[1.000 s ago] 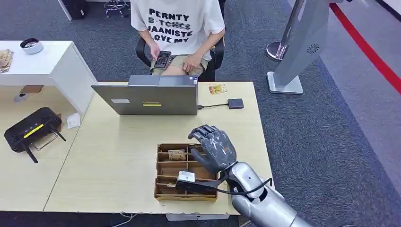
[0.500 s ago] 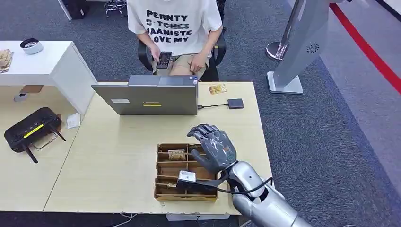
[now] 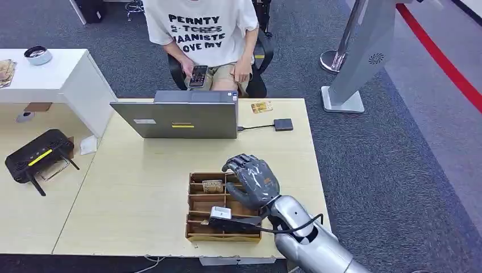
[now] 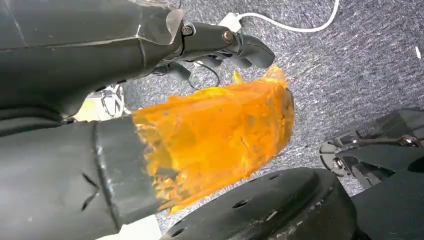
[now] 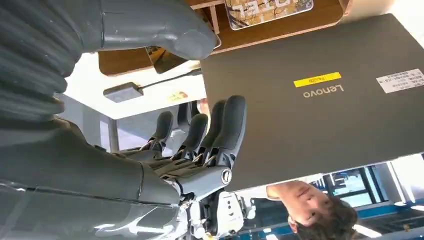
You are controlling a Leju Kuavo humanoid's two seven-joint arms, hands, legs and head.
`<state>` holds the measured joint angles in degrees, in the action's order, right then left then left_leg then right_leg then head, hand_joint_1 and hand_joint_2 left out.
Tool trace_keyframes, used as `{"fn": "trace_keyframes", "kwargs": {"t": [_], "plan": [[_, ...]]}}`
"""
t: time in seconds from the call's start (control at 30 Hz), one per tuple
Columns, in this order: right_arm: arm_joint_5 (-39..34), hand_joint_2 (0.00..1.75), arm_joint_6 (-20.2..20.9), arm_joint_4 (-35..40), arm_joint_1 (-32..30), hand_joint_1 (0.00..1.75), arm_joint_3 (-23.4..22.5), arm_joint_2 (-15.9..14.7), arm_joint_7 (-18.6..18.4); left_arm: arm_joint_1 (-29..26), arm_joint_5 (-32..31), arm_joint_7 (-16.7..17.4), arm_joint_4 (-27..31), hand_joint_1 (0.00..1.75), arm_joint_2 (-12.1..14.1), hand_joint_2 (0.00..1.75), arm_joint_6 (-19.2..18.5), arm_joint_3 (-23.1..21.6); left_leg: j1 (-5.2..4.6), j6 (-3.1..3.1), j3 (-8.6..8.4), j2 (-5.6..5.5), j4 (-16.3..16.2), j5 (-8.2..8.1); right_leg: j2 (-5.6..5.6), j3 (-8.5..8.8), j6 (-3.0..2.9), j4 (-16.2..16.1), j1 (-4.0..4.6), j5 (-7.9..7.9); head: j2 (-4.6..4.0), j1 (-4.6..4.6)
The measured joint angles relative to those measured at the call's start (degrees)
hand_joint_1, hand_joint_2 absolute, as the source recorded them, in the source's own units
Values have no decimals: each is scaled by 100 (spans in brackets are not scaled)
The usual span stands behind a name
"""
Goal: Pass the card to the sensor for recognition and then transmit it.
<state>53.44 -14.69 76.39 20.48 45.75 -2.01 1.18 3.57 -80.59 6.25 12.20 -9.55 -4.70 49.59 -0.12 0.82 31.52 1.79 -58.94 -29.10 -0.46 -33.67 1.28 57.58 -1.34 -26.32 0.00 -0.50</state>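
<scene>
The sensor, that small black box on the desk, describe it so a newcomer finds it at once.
Start at the grey laptop on the pale wooden desk. A thin cable runs from its right side to the sensor, a flat dark square. A small orange card lies just behind it.

Pale wood-look desk (image 3: 142, 193), brown compartmented tray (image 3: 196, 230) on it with a tan printed card (image 3: 212, 185) inside. Laptop (image 3: 182, 119) is dark grey with a little yellow sticker on the lid. Right hand (image 3: 256, 183) is dark grey, shiny silver arm (image 3: 307, 239) behind it. Black router (image 3: 37, 154) with a yellow strip off on the left desk. Small black box (image 3: 283, 124) on a black cable. Carpet (image 3: 398, 170) is blue-grey with a red barrier belt above it. Person's shirt (image 3: 196, 28) is white with black lettering.
</scene>
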Motion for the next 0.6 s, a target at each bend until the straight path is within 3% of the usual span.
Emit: {"fn": "trace_keyframes", "kwargs": {"t": [0.6], "plan": [[-66,175,83,-260,178,82,-57,4,-44,1,-17,-15,0,0,0,0,0,-2,0,0,0,0,0,0,0,0,0,0,0,0,0,0]]}}
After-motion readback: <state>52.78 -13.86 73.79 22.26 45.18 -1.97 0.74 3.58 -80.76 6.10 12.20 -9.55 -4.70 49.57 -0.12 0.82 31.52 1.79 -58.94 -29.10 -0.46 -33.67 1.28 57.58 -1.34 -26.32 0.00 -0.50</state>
